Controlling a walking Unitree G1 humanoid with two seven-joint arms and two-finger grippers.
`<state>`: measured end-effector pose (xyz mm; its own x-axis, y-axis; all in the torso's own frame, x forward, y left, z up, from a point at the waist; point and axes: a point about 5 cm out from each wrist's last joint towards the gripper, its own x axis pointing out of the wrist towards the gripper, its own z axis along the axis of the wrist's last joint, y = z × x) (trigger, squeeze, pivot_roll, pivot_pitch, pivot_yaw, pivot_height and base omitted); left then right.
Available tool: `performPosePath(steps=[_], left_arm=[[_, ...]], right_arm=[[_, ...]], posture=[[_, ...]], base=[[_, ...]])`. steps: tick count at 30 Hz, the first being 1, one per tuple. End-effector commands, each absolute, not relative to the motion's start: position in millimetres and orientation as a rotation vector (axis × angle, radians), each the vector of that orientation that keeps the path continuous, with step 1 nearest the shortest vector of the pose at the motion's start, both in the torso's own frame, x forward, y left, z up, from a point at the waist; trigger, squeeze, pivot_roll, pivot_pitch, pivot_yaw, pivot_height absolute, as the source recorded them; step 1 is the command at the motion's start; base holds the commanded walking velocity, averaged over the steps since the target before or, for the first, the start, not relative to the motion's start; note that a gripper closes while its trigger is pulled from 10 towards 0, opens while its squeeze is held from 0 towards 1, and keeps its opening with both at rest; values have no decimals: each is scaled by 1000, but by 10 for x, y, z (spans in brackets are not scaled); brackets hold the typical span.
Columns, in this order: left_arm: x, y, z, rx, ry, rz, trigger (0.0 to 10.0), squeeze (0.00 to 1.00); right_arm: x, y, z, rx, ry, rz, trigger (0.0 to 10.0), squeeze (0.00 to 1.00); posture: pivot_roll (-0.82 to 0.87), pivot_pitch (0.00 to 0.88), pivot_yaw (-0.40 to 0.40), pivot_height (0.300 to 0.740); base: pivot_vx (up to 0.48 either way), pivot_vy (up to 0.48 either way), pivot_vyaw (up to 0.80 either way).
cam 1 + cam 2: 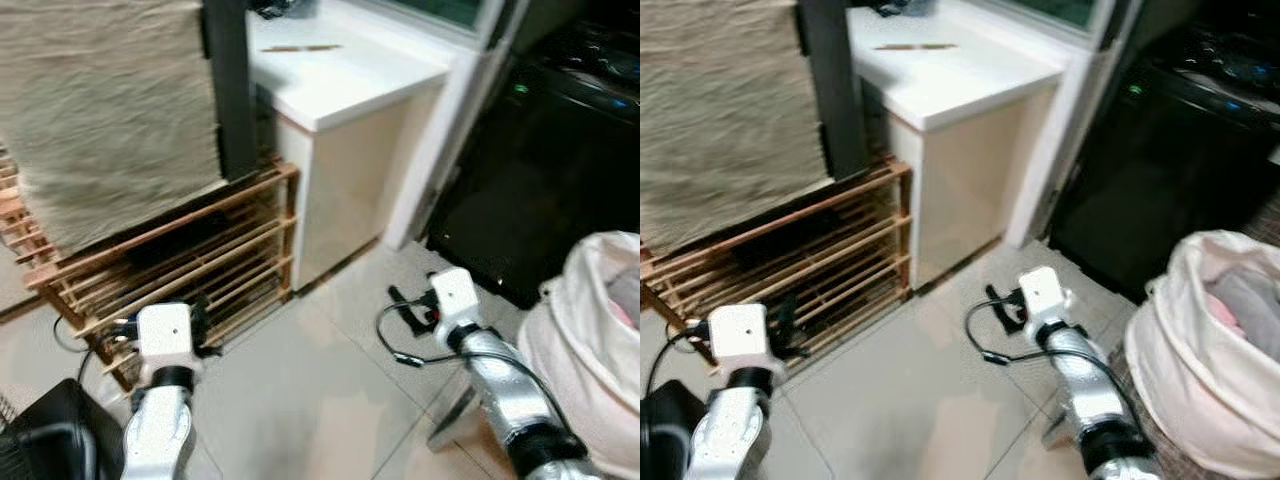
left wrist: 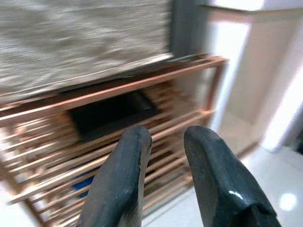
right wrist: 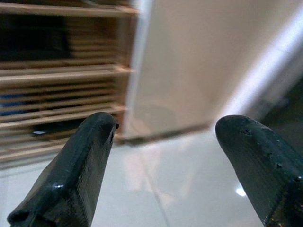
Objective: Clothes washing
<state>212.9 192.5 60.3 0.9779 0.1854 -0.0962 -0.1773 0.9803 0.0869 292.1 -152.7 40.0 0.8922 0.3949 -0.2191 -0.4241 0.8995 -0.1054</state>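
Note:
A white laundry bag [image 1: 1200, 380] stuffed with pale clothes stands on the floor at my right. A black appliance [image 1: 545, 170] with a small green light sits behind it. My right gripper [image 1: 408, 306] hangs low over the tiles between the bag and a white cabinet [image 1: 350, 170], well left of the bag. In the right wrist view that gripper [image 3: 168, 125] is open wide and holds nothing. My left gripper [image 1: 200, 322] is low in front of a wooden slatted rack [image 1: 200, 255]. In the left wrist view this gripper [image 2: 168, 137] holds nothing and has a narrow gap between its fingers.
A beige cloth [image 1: 110, 110] hangs over the rack's top. A dark post [image 1: 232, 80] stands on the rack beside the cabinet. A black object [image 1: 45, 435] lies at my lower left. Pale floor tiles [image 1: 320, 390] stretch between the arms.

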Motion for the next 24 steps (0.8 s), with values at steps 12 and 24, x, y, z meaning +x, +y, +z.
performPosePath(steps=[12, 24], left_arm=[[2167, 1818, 711, 51, 58, 208, 10000, 0], [2185, 1817, 707, 115, 84, 220, 10000, 0]], right_arm=[[2936, -1609, 414, -183, 200, 431, 10000, 86], [2970, -1538, 436, -163, 192, 435, 10000, 75]], posture=[[11, 8, -69, 740], [26, 3, -75, 740]], base=[[309, 363, 0], [192, 317, 0]])
